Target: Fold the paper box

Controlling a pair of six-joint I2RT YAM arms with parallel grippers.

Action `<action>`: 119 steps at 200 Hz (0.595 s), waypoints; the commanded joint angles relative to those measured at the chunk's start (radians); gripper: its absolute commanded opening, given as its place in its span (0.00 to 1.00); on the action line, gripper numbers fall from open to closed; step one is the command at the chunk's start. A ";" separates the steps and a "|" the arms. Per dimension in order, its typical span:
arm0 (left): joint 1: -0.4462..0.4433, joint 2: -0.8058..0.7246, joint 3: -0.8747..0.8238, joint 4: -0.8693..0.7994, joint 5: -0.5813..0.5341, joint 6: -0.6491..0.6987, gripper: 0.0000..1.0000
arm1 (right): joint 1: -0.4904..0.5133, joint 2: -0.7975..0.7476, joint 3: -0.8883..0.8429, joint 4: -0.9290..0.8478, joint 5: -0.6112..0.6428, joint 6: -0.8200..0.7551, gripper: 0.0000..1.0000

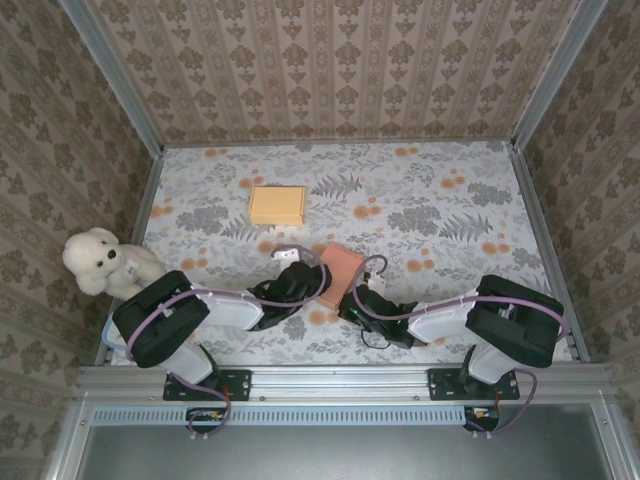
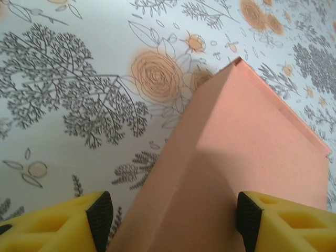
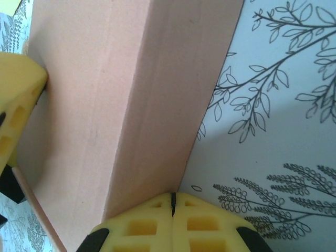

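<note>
Floral desk: paper box seemingly mid-fold. Left gripper part-open astride it; right gripper shut on its edge. Next, likely: press flap.

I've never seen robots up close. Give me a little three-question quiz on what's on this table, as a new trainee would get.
1. True or false: the right gripper has its fingers pressed together.
2. What sits at the left edge of the table? A) a teddy bear B) a coffee mug C) a stack of books
3. How many boxes lie on the table, and what colours are they?

Key
1. True.
2. A.
3. Two: a pink box close to the arms and a yellow box farther back.
</note>
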 commanded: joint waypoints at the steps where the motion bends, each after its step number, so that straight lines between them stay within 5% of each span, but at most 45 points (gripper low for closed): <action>1: 0.022 0.033 0.033 0.021 0.161 -0.019 0.65 | 0.038 0.000 0.054 0.158 -0.061 0.020 0.00; 45: 0.154 0.028 0.049 -0.017 0.279 0.057 0.66 | -0.009 -0.101 0.041 -0.048 -0.067 -0.079 0.00; 119: 0.271 0.001 0.154 -0.185 0.354 0.196 0.68 | -0.251 -0.231 0.009 -0.239 -0.264 -0.271 0.00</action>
